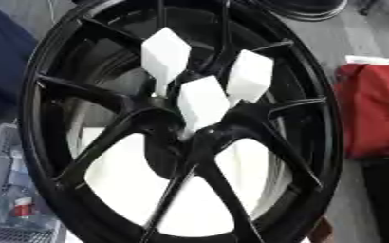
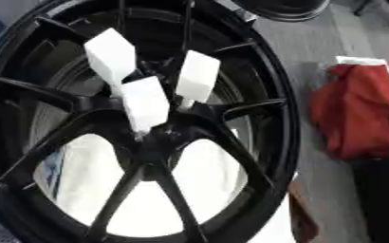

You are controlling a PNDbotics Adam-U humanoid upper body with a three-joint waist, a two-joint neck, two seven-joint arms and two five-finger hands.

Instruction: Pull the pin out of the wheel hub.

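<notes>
Though the black wheel hub (image 1: 181, 137) fills both views, its lower rim is cut off and neither hand shows. Three white pins (image 1: 202, 102) stand in the hub's centre, broad heads fanned upward, thin stems hard to make out. Right of the hub lies a red cloth (image 1: 372, 111).

A workshop or garage setting is suggested. A large black multi-spoke alloy wheel (image 1: 181, 142) is seen standing over a white surface, with part of a second dark round rim (image 2: 285, 8) lying beyond it. A crumpled red cloth (image 2: 360, 111) and a grey mesh basket (image 1: 3, 190) are seen nearby.
</notes>
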